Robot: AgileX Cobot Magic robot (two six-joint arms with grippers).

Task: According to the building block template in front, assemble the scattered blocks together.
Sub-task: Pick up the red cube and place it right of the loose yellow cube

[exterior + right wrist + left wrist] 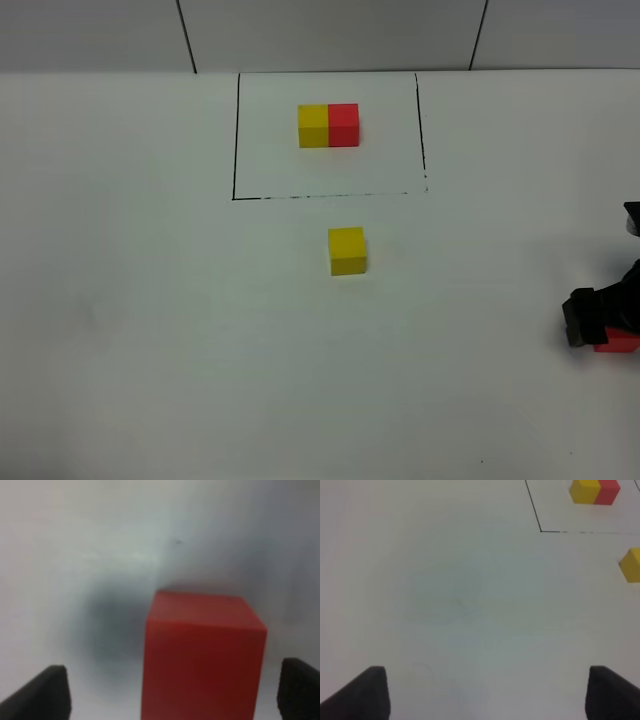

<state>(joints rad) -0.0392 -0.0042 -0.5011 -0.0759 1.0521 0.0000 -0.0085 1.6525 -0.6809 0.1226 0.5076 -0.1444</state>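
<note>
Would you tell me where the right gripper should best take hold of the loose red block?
Probably its two opposite side faces, from above: the red block is a cube lying flat on the table, and the open right gripper straddles it.

A robot test bench in a lab, by the look of it: a plain white tabletop (150,330) fills the frame, a thin black-lined rectangle (236,140) is marked on it at upper centre around a joined yellow-and-red cube pair (328,125), and pale grey wall panels (330,30) with dark seams run along the top edge.
</note>
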